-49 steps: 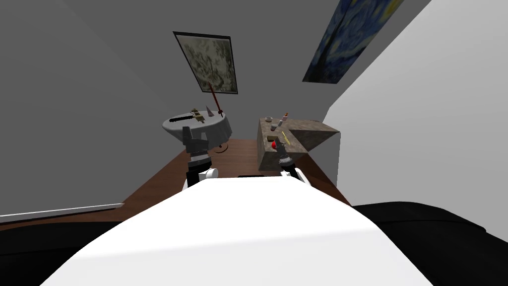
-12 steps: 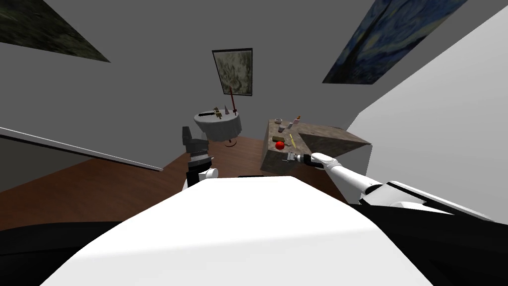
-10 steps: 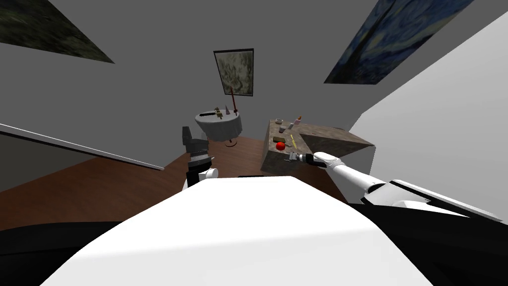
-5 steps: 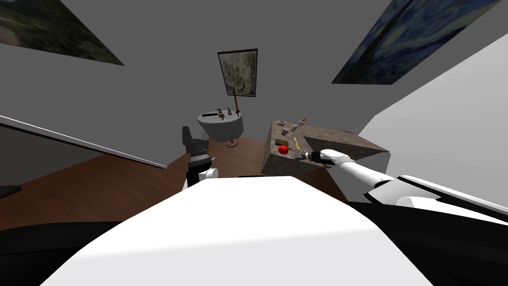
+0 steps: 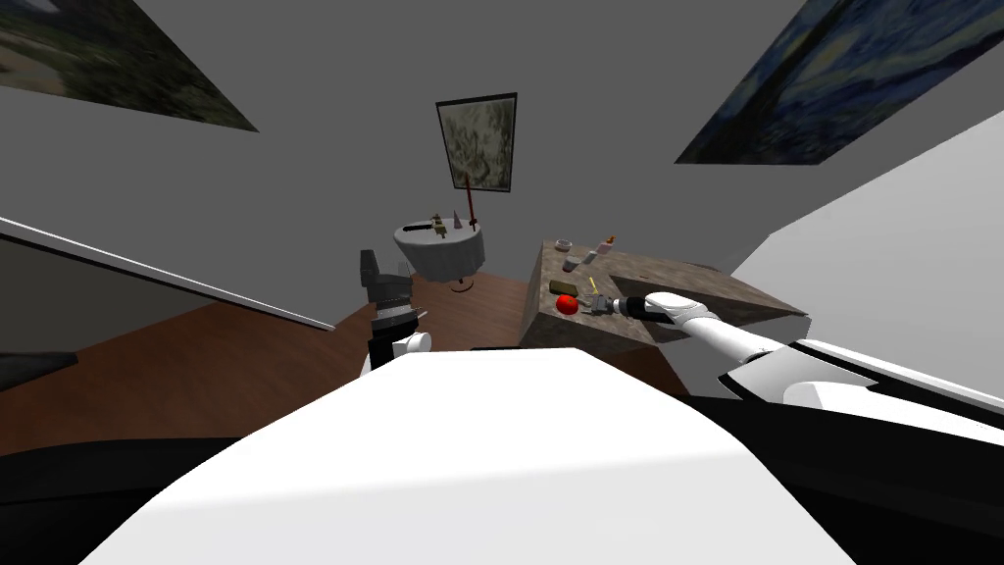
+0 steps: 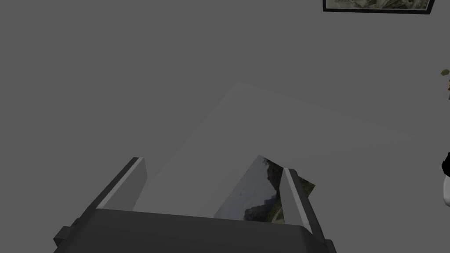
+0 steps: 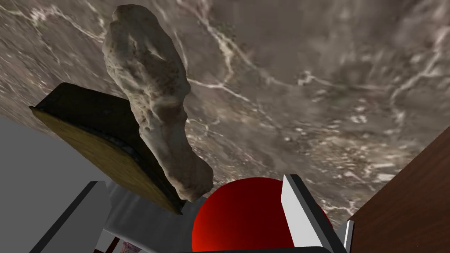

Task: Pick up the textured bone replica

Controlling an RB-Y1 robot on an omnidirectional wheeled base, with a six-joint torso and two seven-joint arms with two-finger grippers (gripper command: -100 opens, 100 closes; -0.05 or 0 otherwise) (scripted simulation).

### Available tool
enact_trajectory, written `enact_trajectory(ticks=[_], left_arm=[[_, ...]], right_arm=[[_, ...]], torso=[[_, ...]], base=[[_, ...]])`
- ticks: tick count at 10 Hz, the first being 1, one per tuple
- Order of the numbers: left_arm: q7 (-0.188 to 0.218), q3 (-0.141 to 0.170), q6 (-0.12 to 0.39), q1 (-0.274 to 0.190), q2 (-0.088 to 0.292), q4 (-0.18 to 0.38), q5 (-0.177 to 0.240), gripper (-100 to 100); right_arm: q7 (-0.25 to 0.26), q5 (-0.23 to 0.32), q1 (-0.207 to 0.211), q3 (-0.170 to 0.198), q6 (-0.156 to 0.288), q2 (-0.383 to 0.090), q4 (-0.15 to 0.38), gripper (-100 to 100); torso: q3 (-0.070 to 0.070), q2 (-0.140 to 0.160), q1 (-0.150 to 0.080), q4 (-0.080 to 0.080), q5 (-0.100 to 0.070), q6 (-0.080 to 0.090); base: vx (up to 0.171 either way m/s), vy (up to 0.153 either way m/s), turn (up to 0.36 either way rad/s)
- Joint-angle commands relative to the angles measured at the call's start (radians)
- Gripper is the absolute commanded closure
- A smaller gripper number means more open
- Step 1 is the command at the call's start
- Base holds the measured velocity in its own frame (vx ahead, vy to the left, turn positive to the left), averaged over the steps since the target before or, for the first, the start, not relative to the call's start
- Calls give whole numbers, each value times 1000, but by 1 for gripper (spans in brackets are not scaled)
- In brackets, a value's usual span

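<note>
The right hand (image 7: 194,180) reaches over the brown, white-veined marble worktop (image 7: 307,88), its two fingers spread wide and pinching nothing. A glossy red sphere (image 7: 246,217) sits between them. The rough beige bone replica (image 7: 154,110) lies just beyond the sphere, its near end close beside it. A dark flat block with a yellow side (image 7: 88,127) lies beside the bone, also near the sphere. The left hand (image 6: 211,189), well apart from the sphere, is also spread.

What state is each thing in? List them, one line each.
Rough beige bone replica: lying on the brown veined marble top, ungripped.
Right pincer: open, red ball between its fingers.
Shiny red ball: resting near one right finger.
Dark yellow-edged slab: lying beside the bone.
Left pincer: open, empty.
</note>
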Motion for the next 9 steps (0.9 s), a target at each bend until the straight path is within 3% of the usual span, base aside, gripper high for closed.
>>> enact_trajectory(ticks=[1, 6, 7, 8, 9], left_arm=[[0, 0, 0, 0, 0, 0, 0, 0], [0, 0, 0, 0, 0, 0, 0, 0], [0, 0, 0, 0, 0, 0, 0, 0], [0, 0, 0, 0, 0, 0, 0, 0], [0, 0, 0, 0, 0, 0, 0, 0]], right_arm=[[11, -2, -10, 6, -14, 1, 43, -100], [17, -2, -16, 18, -28, 10, 88, -100], [19, -2, -17, 19, -31, 11, 92, 0], [49, -47, -8, 40, -38, 8, 115, -100], [79, -76, 1, 61, -44, 5, 138, -100]], torso=[[0, 0, 0, 0, 0, 0], [1, 2, 0, 0, 0, 0], [3, 5, 1, 1, 0, 0], [3, 6, 0, 1, 0, 0], [4, 6, 1, 1, 0, 0]], base=[[84, -6, 67], [47, -5, 24], [0, 0, 0], [-2, 9, 71], [5, 20, 119]])
